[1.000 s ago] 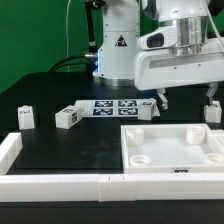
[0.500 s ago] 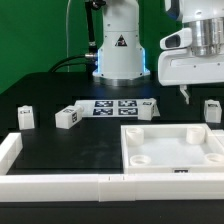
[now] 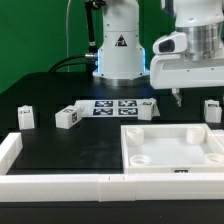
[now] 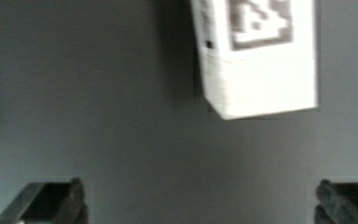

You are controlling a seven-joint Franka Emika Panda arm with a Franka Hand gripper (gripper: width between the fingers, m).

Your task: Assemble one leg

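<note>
Compared with one second ago, the gripper [image 3: 198,94] stands more toward the exterior view's right. Against the picture of half a second ago it has come back a little to the left. Everything on the table [image 3: 60,145] lies as it did.

In the exterior view, the arm hangs above the far right part of the table, behind the large white panel [image 3: 172,148]. The leg [image 3: 212,108] I judge to be the target lies on its side just beside the panel's far right corner, low under the gripper. One pale finger [image 3: 176,98] shows; the other I cannot find. Three other legs [image 3: 67,118] lie further to the left, near the marker board [image 3: 112,106].

In the wrist view, the gripper [image 4: 197,205] has its two fingers [image 4: 51,202] wide apart with nothing between them. A leg [image 4: 256,55], its tag visible on the side, is ahead of the fingers and not between them. It also sits toward one finger, not on the middle line.

From here, I think the danger is a descent before the centring is finished. A finger could then land on top of the leg or push it away. The leg could also be shoved against the panel, because the two are so close. A crooked closing may turn the leg in the grasp.
</note>
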